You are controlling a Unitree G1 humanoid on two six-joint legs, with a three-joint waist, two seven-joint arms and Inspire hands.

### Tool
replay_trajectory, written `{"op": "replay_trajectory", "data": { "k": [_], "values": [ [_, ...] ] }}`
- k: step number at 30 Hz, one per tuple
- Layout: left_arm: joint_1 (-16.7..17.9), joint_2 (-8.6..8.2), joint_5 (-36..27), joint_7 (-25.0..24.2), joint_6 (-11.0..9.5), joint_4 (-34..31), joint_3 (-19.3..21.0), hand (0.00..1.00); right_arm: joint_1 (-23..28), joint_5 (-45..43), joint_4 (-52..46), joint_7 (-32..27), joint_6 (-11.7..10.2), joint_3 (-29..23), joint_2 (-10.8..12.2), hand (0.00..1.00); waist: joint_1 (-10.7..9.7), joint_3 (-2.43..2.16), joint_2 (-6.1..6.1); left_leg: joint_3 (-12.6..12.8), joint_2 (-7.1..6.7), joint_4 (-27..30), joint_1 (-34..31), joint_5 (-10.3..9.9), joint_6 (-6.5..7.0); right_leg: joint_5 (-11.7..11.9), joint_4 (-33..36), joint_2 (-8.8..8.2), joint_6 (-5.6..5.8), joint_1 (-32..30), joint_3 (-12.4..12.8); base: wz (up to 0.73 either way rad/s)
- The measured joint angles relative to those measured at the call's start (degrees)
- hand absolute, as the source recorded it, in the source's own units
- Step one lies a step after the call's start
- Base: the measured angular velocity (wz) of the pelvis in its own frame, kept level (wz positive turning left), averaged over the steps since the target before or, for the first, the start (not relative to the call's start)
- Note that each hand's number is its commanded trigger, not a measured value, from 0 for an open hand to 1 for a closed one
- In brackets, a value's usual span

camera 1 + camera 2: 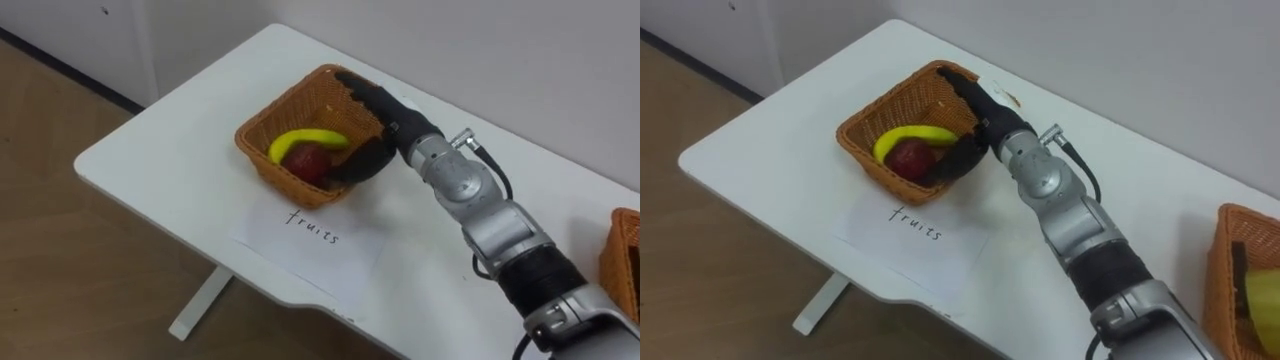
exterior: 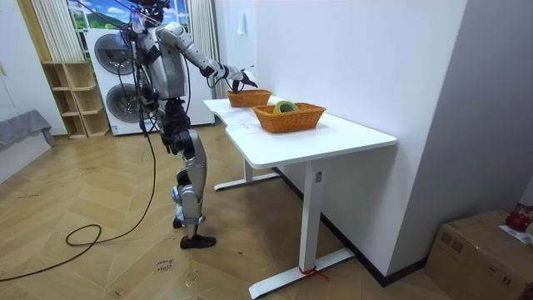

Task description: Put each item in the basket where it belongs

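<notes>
A wicker fruit basket (image 1: 270, 120) stands near the table's left end. In it lie a yellow banana (image 1: 305, 138) and a red apple (image 1: 311, 161). My right hand (image 1: 378, 118) reaches into the basket from the right. Its fingers stretch out along the far rim and the thumb curves down beside the apple, so the hand is open and holds nothing. A second wicker basket (image 1: 1238, 262) sits at the right edge with a yellow thing and a dark thing inside. In the room view I stand at the table's far end with my arm stretched over the fruit basket (image 2: 248, 97).
A white sheet of paper (image 1: 310, 238) with handwriting lies in front of the fruit basket. The white table (image 1: 180, 150) ends close on the left and front, with wood floor below. A white wall runs behind the table.
</notes>
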Motion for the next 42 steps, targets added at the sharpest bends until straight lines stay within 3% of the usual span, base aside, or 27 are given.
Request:
{"op": "replay_trajectory", "data": {
  "k": [8, 16, 21, 26, 35, 42],
  "values": [
    [0.0, -0.1, 0.0, -0.1, 0.0, -1.2, -0.1, 0.0, 0.1, 0.1, -2.5, -4.5, -2.2, -2.6, -0.7, 0.0, -2.9, -0.04, 0.61, 0.3, 0.02, 0.6, -0.1, -0.1, 0.1, -0.1, 0.1, -0.24, 0.11, 0.2, -0.1, 0.02],
    [-0.2, -0.75, 0.0, 0.2, -0.1, -1.9, 0.5, 0.0, 0.5, 4.2, -8.7, -9.2, -2.9, -7.2, -1.5, 0.0, -5.7, -1.12, 2.56, 1.7, 0.15, -0.5, 1.4, -0.1, 0.42, 0.1, 0.1, -0.32, 0.33, 0.6, 0.9, -0.08],
    [-0.6, -0.76, 0.0, 0.6, -1.4, -1.9, 0.7, 0.0, 0.4, 5.2, -9.1, -10.9, -3.8, -9.7, -3.0, 0.0, -7.3, -1.07, 2.69, 2.2, 0.32, -1.2, 2.2, -0.1, 0.47, 0.1, 0.2, -0.29, 0.37, 0.8, 1.7, -0.05],
    [-0.5, -1.05, 0.0, 0.3, -1.9, -1.7, 2.5, 0.0, 3.6, 4.8, -17.3, -12.6, -4.3, -13.0, -6.3, 0.0, -9.5, -1.13, 2.6, 3.3, 0.27, -1.7, 3.2, 0.0, 0.54, 0.1, 0.4, -0.16, 0.43, 0.7, 3.1, -0.14],
    [-0.9, -1.03, -0.1, -0.3, -3.0, -1.7, 2.6, 0.0, 5.8, 5.2, -22.0, -13.2, -4.8, -16.1, -6.5, 0.0, -14.1, -0.86, 2.93, 5.3, 0.66, -2.5, 4.0, -0.2, 0.7, 0.0, 1.0, 0.2, 0.53, 0.0, 5.9, -0.14],
    [-1.0, -1.03, -0.3, 0.1, -3.8, -1.5, 2.8, 0.0, 7.4, 5.2, -26.3, -13.7, -5.2, -20.4, -8.2, 0.0, -15.9, -1.25, 3.23, 8.2, 1.33, -2.7, 3.8, -0.4, 0.59, 0.1, 1.5, 0.85, 0.38, -1.7, 8.0, -0.19]
  ]
}}
